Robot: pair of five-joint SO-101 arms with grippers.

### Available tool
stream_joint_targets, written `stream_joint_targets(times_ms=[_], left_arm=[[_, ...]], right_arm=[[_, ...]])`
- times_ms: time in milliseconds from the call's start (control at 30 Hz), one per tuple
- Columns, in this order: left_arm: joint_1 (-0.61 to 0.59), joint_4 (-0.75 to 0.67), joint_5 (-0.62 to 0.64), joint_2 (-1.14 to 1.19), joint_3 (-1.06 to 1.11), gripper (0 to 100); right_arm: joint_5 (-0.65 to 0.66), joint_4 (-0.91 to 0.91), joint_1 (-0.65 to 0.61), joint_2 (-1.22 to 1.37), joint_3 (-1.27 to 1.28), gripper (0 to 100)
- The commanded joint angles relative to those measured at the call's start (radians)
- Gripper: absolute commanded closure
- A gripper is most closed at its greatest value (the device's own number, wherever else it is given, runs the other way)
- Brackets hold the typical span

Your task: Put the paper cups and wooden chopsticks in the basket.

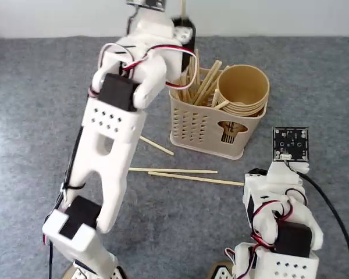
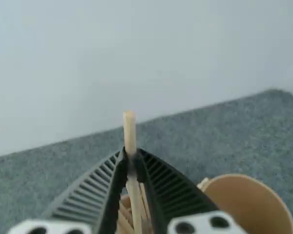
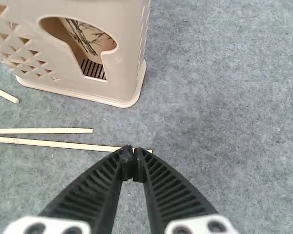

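i see a beige plastic basket with lattice walls and a cut-out handle, upper centre-right of the high view on grey carpet. a nested stack of tan paper cups fills its right side, and a bundle of pale wooden chopsticks leans in its left side. two long loose chopsticks lie nearly parallel on the carpet at mid-frame, in front of the basket. a third chopstick lies partly under the left arm.

the left wrist view adds what the high view hides. the left claw is clamped on a single chopstick, whose blunt end stands above the fingertips against a pale wall. the cup stack's rim sits just beside it.

the right wrist view shows a dark leaf print on a cup through the handle hole. the right claw is closed on nothing. its tips sit at the end of the longer loose chopstick, though i cannot tell whether they touch. the basket is near, beyond it.
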Motion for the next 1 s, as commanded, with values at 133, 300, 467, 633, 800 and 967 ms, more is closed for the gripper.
stream_joint_targets(times_ms=[133, 300, 467, 633, 800, 967], left_arm=[[0.017, 0.14, 0.003, -0.014, -0.05, 85], [0.011, 0.215, -0.008, -0.12, -0.058, 84], [-0.032, 0.354, -0.054, -0.247, -0.054, 84], [-0.196, 0.519, -0.054, -0.328, -0.051, 84], [-0.345, 0.652, -0.055, -0.341, -0.042, 84], [-0.423, 0.637, -0.135, -0.445, 0.15, 85]], right_arm=[[-0.009, -0.018, -0.007, -0.008, -0.005, 98.5], [-0.009, -0.018, -0.008, -0.008, -0.005, 98.5], [-0.009, -0.018, -0.01, -0.008, -0.005, 98.5], [-0.009, -0.018, -0.01, -0.001, -0.005, 98.5], [-0.002, -0.018, -0.01, 0.001, -0.003, 98.4], [0.0, -0.016, -0.01, 0.001, 0.006, 98.3]])
